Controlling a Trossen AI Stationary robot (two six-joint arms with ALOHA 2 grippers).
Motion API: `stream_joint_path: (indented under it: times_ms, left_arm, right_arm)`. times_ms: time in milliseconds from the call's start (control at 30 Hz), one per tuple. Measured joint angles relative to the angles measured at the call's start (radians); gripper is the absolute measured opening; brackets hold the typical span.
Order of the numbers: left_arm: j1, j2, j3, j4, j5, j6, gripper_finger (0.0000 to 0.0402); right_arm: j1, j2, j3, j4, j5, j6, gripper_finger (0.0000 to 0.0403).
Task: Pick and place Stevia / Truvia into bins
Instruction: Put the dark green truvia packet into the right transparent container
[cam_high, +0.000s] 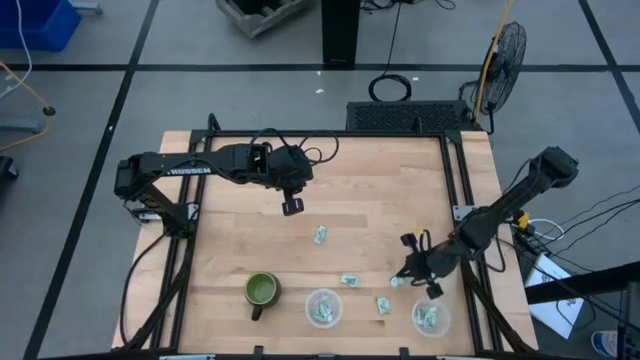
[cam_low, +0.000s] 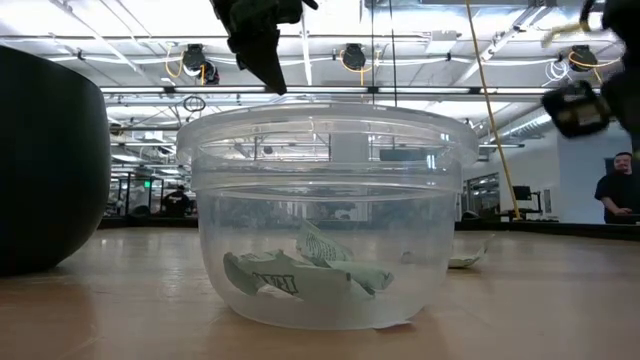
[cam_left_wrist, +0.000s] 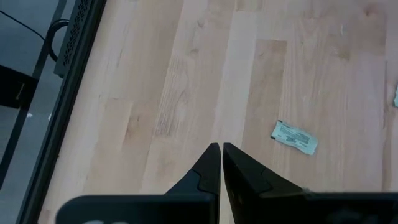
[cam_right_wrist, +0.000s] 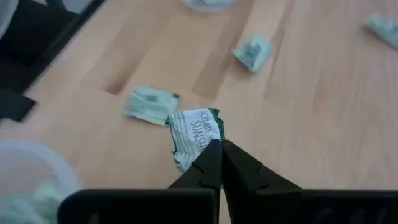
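While the left gripper (cam_high: 292, 205) hangs over the bare middle of the wooden table (cam_high: 240, 240), fingers (cam_left_wrist: 210, 167) pressed together on nothing, the right gripper (cam_high: 408, 272) sits at the near right, its fingers (cam_right_wrist: 211, 163) clamped on a green-and-white packet (cam_right_wrist: 194, 135). In the right wrist view the held packet sticks out from the fingertips above the tabletop, with printed text on its face.

Loose packets on the table: one (cam_high: 320, 235) near the middle, ahead of the left gripper and also seen in the left wrist view (cam_left_wrist: 294, 137); one (cam_high: 349, 280) just beyond the left cup; one (cam_high: 383, 305) between the two cups. The right wrist view shows the same three, lying apart from the held packet.

Two clear cups stand along the near edge: left cup (cam_high: 323, 308) and right cup (cam_high: 431, 318), each with pale green packets inside. The low view looks straight through one cup (cam_low: 325, 215), with several packets (cam_low: 300, 272) piled flat on its bottom. A dark green mug (cam_high: 261, 291) stands left of the left cup, handle pointing toward the near edge. The right gripper is just beyond the right cup, not over it.
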Motion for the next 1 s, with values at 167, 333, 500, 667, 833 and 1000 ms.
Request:
stream_joint_path:
  times_ms: [167,333,500,667,833,1000]
  left_arm:
    - [0.000,0.000,0.000,0.000,0.000,-0.017,0.0026]
    - [0.000,0.000,0.000,0.000,0.000,-0.025,0.0026]
    - [0.000,0.000,0.000,0.000,0.000,-0.026,0.0026]
    - [-0.002,0.000,0.000,0.000,0.000,-0.058,0.0026]
    - [-0.002,0.006,0.000,0.000,0.000,-0.048,0.0026]
    - [-0.002,0.006,0.000,0.003,-0.001,0.005,0.0026]
  right_arm:
    - [0.081,0.038,0.214,-0.300,-0.036,0.132,0.0000]
    - [0.181,0.074,0.300,-0.389,-0.212,0.626,0.0000]
    - [0.246,0.082,0.304,-0.337,-0.239,0.827,0.0000]
    - [0.286,0.147,0.304,-0.411,-0.215,0.887,0.0000]
    - [0.299,0.262,0.304,-0.416,-0.218,0.960,0.0000]
    - [0.299,0.343,0.304,-0.394,-0.292,0.975,0.0011]
